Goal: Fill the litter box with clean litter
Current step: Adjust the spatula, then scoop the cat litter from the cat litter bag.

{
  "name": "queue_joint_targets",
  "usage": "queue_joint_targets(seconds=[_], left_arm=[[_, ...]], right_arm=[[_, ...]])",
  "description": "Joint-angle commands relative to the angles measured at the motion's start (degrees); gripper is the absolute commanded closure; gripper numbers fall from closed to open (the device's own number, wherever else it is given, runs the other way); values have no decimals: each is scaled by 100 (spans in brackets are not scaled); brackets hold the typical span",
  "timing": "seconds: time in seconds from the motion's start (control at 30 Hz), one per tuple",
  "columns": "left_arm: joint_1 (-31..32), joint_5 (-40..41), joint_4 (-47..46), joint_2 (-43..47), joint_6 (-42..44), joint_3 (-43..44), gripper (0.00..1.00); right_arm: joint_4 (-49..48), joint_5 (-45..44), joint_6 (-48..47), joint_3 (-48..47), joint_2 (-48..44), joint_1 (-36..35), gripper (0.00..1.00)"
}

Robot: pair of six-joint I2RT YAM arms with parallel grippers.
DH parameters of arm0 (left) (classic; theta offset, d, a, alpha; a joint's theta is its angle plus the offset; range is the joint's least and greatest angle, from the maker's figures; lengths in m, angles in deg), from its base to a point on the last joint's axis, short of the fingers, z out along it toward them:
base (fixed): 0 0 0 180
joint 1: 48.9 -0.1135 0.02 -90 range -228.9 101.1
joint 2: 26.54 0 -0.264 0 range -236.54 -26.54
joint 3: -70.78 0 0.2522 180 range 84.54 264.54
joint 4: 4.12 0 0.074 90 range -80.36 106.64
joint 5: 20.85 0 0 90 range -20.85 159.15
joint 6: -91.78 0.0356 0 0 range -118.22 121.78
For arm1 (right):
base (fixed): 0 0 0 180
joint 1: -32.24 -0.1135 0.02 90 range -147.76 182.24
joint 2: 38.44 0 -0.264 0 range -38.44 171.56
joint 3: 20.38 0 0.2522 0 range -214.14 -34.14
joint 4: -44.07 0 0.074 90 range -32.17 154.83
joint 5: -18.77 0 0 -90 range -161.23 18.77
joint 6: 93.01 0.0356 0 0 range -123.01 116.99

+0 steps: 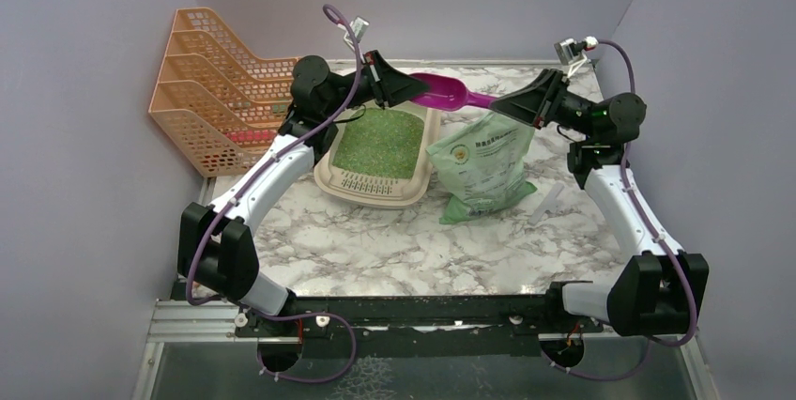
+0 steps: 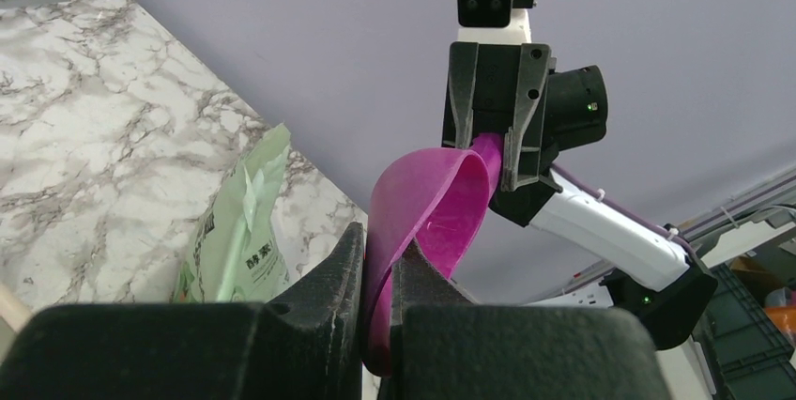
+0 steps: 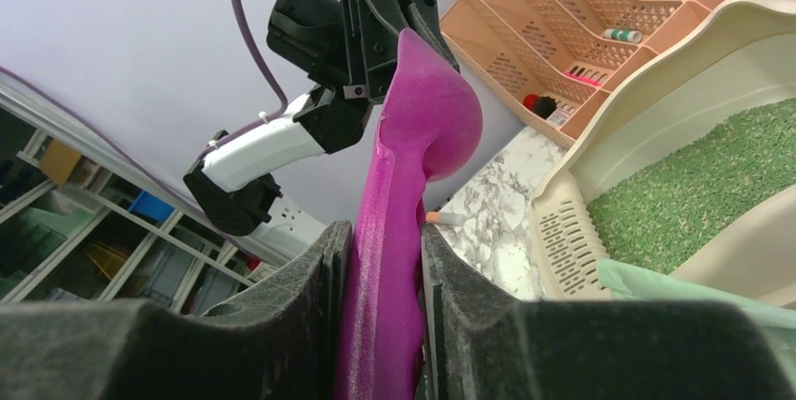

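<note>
The beige litter box [image 1: 375, 195] lies left of centre with green litter [image 1: 380, 140] spread inside; the right wrist view also shows its rim [image 3: 657, 118] and granules [image 3: 695, 184]. A translucent green bag [image 1: 483, 170] of litter stands beside it on the right. Above them hangs a magenta scoop [image 1: 446, 93], held at both ends. My left gripper [image 1: 405, 90] is shut on the thin edge of the scoop's bowl [image 2: 432, 203]. My right gripper [image 1: 502, 104] has its jaws pressed on both sides of the handle [image 3: 385, 325].
An orange mesh file rack [image 1: 216, 90] stands at the back left against the wall. A small white strip [image 1: 549, 201] lies on the marble table right of the bag. Purple walls close in on three sides.
</note>
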Motion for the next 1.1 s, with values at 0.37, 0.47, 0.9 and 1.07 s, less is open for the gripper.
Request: queue_joint_targets(seconds=[0.37,0.47,0.9,1.07], left_arm=[[-60,168,458,169,948,74,19],[-137,360,1931,71,2118,500,4],[739,412,5639,-1693,5216,2603,12],[1041,648,6562,-2421,5947,3379,7]], right_arm=[[3952,-832,-2634,-1491,-149,85,99],[5812,-1392,-3679,-2339,12,460,99],[9861,-5243,-6071,-4619,94,591,99],[10404,-5641,-6272,-4682,-109,593,99]])
